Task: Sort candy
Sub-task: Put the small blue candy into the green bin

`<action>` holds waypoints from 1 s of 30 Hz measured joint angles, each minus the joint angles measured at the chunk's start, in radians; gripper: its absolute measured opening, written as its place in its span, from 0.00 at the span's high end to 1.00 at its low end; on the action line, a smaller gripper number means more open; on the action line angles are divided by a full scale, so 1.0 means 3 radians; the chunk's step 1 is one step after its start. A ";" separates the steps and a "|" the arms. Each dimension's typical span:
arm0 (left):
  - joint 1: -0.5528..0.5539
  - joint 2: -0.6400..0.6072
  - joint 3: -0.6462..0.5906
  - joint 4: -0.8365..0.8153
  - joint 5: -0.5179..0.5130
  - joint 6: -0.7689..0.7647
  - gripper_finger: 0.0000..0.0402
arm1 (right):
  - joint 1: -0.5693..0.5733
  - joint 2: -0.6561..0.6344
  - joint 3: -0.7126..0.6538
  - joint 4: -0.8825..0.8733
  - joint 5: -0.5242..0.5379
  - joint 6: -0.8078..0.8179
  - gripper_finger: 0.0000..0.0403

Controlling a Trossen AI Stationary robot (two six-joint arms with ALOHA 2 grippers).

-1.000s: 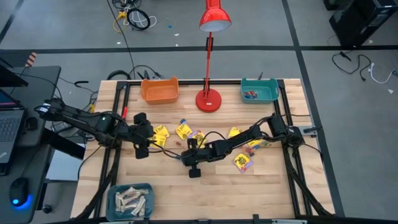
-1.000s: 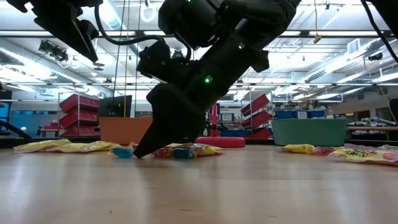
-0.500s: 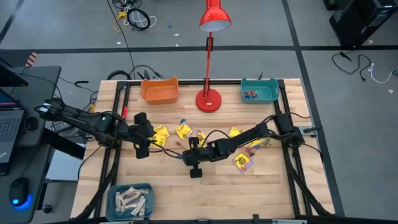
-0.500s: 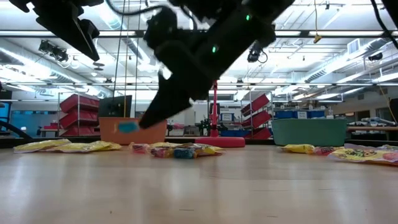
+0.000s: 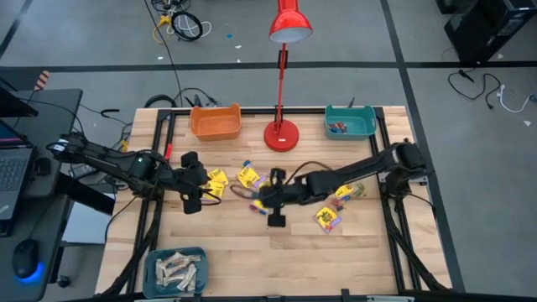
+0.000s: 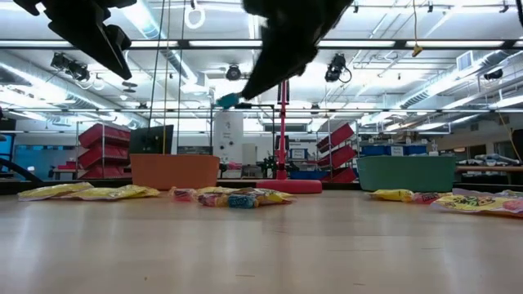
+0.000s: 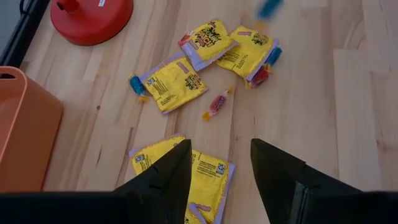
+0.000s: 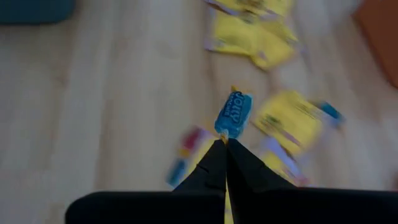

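Our right arm's fingers [image 8: 225, 144] are pinched shut on the twisted end of a small blue wrapped candy [image 8: 233, 114], light and slippery, dangling just past their tips above the wooden worktop [image 8: 112, 93], while our left arm's fingers [image 7: 221, 163] wait partly open, holding nothing.

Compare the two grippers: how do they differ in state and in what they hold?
The left gripper is open and empty; the right gripper is shut on a blue candy. The left hovers over yellow packets; the right is lifted above the scattered candy. Both are dark, two-fingered and off the table.
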 joint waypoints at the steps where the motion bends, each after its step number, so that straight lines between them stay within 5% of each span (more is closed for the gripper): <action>1: 0.0001 0.0000 0.0000 0.0001 -0.0001 0.0000 0.58 | -0.0023 -0.0066 0.0000 -0.0139 0.0041 0.0060 1.00; 14: 0.0000 0.0000 0.0000 0.0143 -0.0001 0.0001 0.58 | -0.0498 -0.0930 0.0000 -0.1753 0.0635 0.0469 1.00; 24: 0.0000 0.0000 0.0000 0.0144 -0.0002 0.0001 0.58 | -0.1122 -0.1474 -0.0022 -0.2070 0.0682 0.0365 1.00; 30: 0.0000 0.0000 0.0000 0.0144 -0.0003 0.0000 0.58 | -0.1545 -0.1880 -0.0469 -0.1861 0.0580 0.0258 1.00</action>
